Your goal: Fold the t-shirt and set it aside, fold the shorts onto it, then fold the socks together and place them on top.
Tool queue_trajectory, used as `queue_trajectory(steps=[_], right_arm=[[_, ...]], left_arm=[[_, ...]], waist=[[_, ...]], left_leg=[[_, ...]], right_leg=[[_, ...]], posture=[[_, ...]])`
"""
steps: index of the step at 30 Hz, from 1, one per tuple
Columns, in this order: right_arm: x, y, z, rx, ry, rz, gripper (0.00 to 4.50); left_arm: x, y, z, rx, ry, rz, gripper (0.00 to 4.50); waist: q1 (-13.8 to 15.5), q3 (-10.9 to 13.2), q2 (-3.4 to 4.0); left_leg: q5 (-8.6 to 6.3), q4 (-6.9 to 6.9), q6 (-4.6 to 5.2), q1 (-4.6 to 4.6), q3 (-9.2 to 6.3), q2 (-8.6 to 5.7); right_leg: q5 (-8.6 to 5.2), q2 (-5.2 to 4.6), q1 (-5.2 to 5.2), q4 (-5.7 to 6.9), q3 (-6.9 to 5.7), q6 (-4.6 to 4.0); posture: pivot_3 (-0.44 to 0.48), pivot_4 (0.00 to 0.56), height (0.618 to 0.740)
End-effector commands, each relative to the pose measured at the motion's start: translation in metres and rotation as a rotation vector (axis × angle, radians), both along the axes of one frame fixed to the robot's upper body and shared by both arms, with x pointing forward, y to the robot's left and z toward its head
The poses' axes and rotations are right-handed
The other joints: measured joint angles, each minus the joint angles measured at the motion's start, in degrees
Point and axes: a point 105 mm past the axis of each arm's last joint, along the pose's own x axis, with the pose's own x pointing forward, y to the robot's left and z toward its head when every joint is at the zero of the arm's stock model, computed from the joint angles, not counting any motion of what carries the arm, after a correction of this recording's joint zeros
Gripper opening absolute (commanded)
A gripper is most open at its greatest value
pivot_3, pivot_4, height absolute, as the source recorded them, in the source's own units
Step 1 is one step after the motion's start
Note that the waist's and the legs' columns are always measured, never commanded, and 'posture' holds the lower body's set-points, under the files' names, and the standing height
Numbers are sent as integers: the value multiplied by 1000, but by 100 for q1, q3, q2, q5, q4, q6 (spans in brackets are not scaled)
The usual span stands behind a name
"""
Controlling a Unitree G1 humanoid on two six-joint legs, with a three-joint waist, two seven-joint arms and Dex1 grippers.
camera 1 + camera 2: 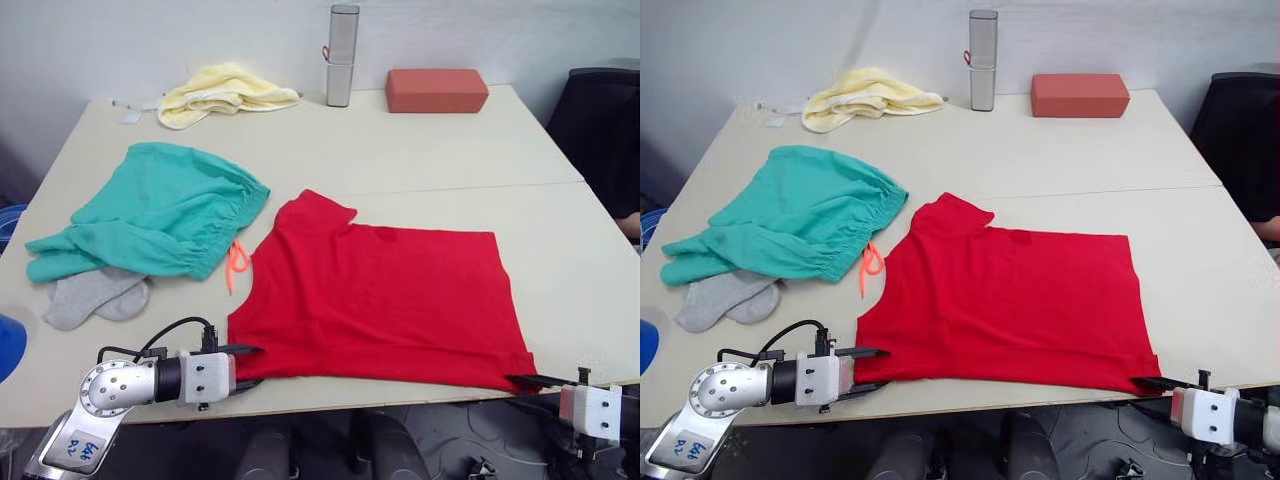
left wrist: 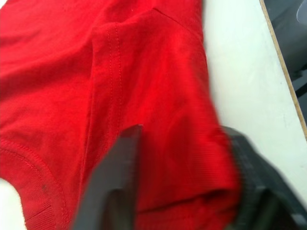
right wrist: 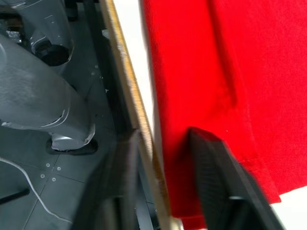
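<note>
The red t-shirt (image 1: 380, 300) lies flat on the near half of the table (image 1: 420, 150), with one sleeve pointing toward the far edge. My left gripper (image 1: 252, 366) is at the shirt's near-left corner, open, its fingers straddling a hump of red cloth (image 2: 182, 158). Open as well, my right gripper (image 1: 520, 382) is at the near-right corner, with one finger (image 3: 220, 182) on the hem and the other past the table edge (image 3: 129, 96). The teal shorts (image 1: 165, 215) lie crumpled at the left, orange drawstring (image 1: 236, 262) trailing. The grey socks (image 1: 95, 295) lie partly under them.
A pale yellow towel (image 1: 222, 92), a tall silver canister (image 1: 342, 55) and a brick-red block (image 1: 437, 90) sit along the far edge. A black chair (image 1: 605, 130) stands off the right side. A blue object (image 1: 8, 345) shows off the left edge.
</note>
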Motion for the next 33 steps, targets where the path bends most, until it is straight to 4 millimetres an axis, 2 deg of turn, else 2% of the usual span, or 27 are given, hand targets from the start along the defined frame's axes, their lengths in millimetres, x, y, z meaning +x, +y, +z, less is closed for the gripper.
queue_trajectory(steps=[1,4,15,22,26,27,30,33], right_arm=[[9,0,2,6,-34,-29,554],[9,0,0,5,-29,-25,0],[-1,-3,-3,4,14,-19,0],[-5,-10,0,-4,34,-23,0],[-3,-8,3,85,28,-57,0],[-4,-6,4,110,47,-62,0],[-6,-5,6,141,78,-62,562],[-9,-6,12,169,99,-71,1584]], left_arm=[[-5,6,-8,33,43,17,847],[-14,5,-9,9,92,0,43],[-41,3,-1,-57,173,-59,43],[-50,2,-1,-58,182,-38,43],[-48,3,1,-85,190,9,43],[-47,3,3,-109,197,19,267],[-52,3,6,-136,234,16,949],[-53,11,8,-136,247,35,1856]], waist=[[-54,-12,-20],[-109,-29,-47],[-169,-28,-44],[-143,-26,-34],[-85,-23,-29],[-67,-22,-28],[-29,-19,-22],[1,-8,10]], left_leg=[[-1,-3,-1,6,0,2],[-3,-8,-5,17,3,10],[-11,-16,-10,10,3,12],[-15,-16,-2,6,3,11],[-16,-16,-1,5,3,11],[-16,-16,0,5,3,11],[-16,-16,0,4,3,11],[-16,-16,0,-4,3,11]], right_leg=[[-1,0,6,-1,2,-1],[-3,1,21,-8,0,-6],[-11,2,17,-38,-4,-20],[-20,2,17,-44,-3,-37],[-21,2,16,-46,-3,-37],[-21,2,15,-46,-3,-37],[-21,2,13,-46,-3,-37],[-21,2,2,-45,-4,-37]], posture=[[0,150,740],[0,150,740],[0,150,740],[0,150,740],[0,150,740],[0,150,740],[0,150,740],[0,150,740]])
